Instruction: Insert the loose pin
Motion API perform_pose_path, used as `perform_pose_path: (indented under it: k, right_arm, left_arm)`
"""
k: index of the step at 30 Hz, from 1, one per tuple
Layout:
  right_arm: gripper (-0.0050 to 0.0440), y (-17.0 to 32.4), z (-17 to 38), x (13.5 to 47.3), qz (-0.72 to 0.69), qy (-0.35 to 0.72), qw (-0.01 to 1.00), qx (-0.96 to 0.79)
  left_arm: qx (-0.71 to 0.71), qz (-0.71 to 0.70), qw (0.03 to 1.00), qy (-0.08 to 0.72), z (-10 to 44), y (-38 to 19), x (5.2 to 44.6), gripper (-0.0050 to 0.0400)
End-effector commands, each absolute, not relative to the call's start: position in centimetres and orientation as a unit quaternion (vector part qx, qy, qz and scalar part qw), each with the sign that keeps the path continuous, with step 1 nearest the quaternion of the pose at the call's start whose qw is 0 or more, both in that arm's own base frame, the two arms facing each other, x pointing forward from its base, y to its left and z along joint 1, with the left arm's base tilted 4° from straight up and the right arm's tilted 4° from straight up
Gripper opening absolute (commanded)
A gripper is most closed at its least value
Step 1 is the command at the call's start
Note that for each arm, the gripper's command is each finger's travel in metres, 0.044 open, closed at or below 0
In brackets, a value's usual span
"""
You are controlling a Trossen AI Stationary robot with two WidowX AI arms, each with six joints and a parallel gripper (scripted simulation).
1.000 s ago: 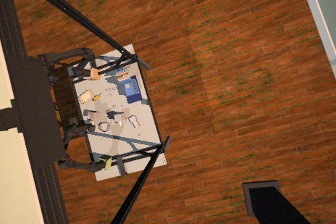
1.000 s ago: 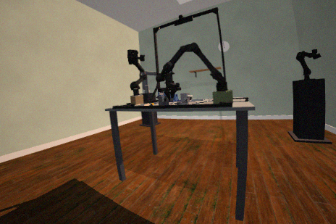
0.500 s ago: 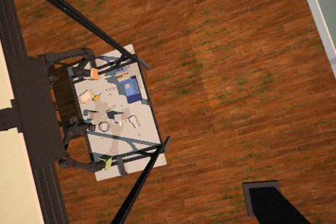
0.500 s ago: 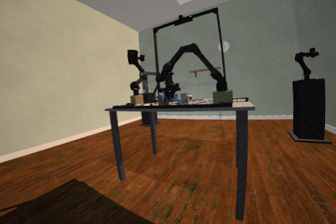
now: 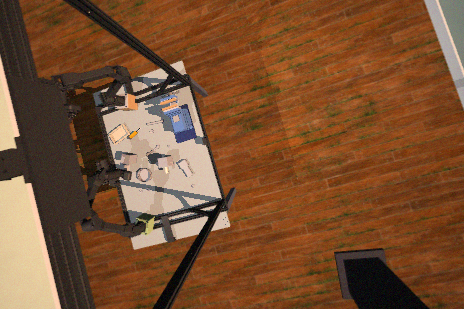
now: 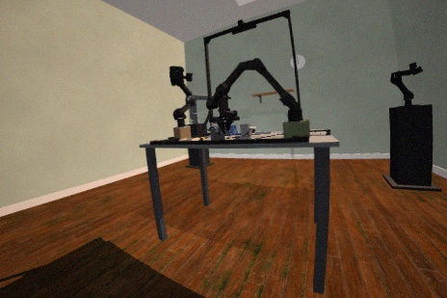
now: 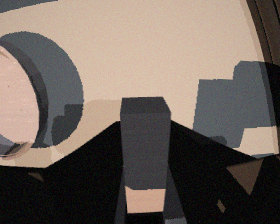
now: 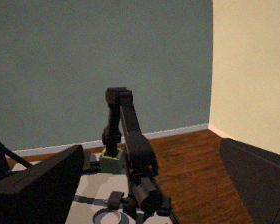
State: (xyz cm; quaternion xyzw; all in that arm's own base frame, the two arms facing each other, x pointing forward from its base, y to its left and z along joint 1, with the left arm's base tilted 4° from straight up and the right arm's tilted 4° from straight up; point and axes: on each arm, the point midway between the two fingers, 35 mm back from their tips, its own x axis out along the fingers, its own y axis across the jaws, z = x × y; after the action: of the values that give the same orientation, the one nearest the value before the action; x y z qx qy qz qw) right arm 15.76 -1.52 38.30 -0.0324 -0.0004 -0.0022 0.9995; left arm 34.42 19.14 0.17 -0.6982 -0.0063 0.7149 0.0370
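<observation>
My left gripper (image 7: 143, 128) (image 5: 128, 175) is shut on a grey square-ended pin (image 7: 145, 150) and holds it above the pale table top. A round pinkish piece with a raised rim (image 7: 10, 95) (image 5: 143, 175) is at the left of the left wrist view. Two small pinkish-grey blocks, one (image 5: 129, 158) nearer the arms and one (image 5: 165, 161) farther in, stand on the table in the top view. Whether either has the empty hole is too small to tell. My right gripper is wide open and empty, raised high and away from the blocks.
A blue tray (image 5: 185, 133) is at the table's far side, with blue and orange pieces (image 5: 169, 102) beside it. A tan tray (image 5: 119, 133), an orange tool (image 5: 133, 133) and a pale frame-like piece lie on the table. Dark frame bars run along the table's edges.
</observation>
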Motion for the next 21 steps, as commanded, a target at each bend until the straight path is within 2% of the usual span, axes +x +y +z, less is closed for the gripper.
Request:
perform_pose_path:
  k: [1,21]
  right_arm:
    - [0.04,-1.46,38.27,15.75,0.0,0.0,0.999,-0.033]
    - [0.04,-1.46,38.27,15.75,0.0,0.0,0.999,-0.033]
  left_arm:
    - [-0.7,0.714,0.037,-0.007,0.28,19.33,34.91,0.0]
    - [-0.699,0.714,0.036,-0.006,0.14,19.18,35.5,0.0]
